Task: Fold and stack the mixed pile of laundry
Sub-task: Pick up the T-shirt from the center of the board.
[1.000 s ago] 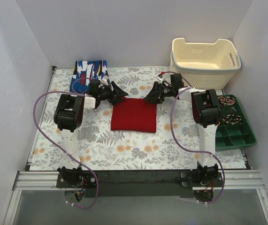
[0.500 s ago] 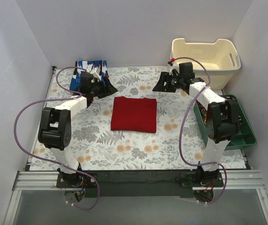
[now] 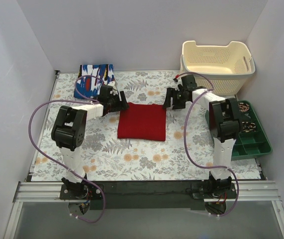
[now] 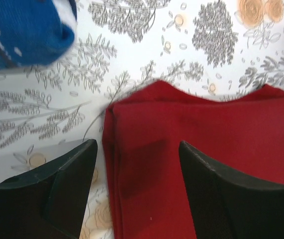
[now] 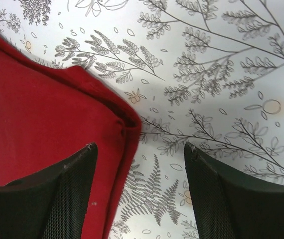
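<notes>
Table (image 3: 146, 162) with a fern-printed cover carries a cream basket (image 3: 216, 62) at the far right corner, a green tray (image 3: 253, 144) along the right edge, the deep red garment (image 3: 142, 122) folded flat mid-table, and the blue printed garment (image 3: 94, 77) folded at the far left, apart from it. Only the top view shows bare table left, right and nearer of the red square. Only the wrist views show its 2 layered far corners, each lying between spread fingers: left gripper (image 3: 121, 101) and right gripper (image 3: 169, 101) both released, holding nothing.

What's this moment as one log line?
left jaws: open over far-left corner of red garment | right jaws: open over far-right corner | blue garment: folded
</notes>
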Robot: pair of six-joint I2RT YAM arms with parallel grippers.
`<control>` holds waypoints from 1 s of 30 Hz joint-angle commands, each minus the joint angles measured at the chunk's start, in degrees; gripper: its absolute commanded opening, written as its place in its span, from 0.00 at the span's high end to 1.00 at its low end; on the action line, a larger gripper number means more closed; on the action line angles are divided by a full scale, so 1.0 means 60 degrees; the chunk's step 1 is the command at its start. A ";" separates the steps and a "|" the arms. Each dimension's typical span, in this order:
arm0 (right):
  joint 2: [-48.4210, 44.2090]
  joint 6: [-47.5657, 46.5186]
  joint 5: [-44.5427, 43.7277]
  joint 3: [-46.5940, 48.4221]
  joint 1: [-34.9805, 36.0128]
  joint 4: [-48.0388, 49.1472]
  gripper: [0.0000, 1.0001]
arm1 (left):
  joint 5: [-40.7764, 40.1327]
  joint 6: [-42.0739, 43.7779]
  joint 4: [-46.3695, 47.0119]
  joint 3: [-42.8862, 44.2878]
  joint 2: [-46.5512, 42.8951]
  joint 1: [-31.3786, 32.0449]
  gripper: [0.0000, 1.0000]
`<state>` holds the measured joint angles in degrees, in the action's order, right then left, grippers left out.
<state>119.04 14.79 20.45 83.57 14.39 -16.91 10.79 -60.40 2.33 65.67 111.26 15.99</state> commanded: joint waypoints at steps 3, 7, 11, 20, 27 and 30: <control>0.0813 -0.0018 -0.0273 0.0310 0.0384 -0.0244 0.25 | -0.0904 0.0135 -0.0168 0.0364 0.0703 0.0118 0.36; 0.0726 0.0084 -0.0420 0.0076 0.0589 -0.0419 0.28 | -0.0861 0.0004 -0.0343 0.0349 0.0719 0.0148 0.36; 0.0346 0.0246 -0.0405 -0.0407 0.0706 -0.0625 0.28 | -0.0772 -0.0173 -0.0769 0.0115 0.0485 0.0323 0.35; 0.0799 0.0216 0.0137 -0.0422 0.1219 -0.0596 0.57 | -0.0861 -0.0392 -0.1076 0.0085 0.0968 0.0485 0.57; 0.0244 -0.0106 0.0589 -0.0773 0.1644 0.0164 0.93 | -0.1037 0.0105 -0.1136 -0.0806 -0.0579 0.0397 1.00; -0.0254 -0.0325 0.0868 -0.0789 0.2097 0.0751 0.99 | -0.0862 0.0544 -0.0902 -0.1743 -0.2071 0.0207 1.00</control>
<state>119.94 15.51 23.03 80.86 22.92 -13.10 5.32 -60.86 2.72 62.37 109.73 18.11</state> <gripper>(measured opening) 0.041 0.045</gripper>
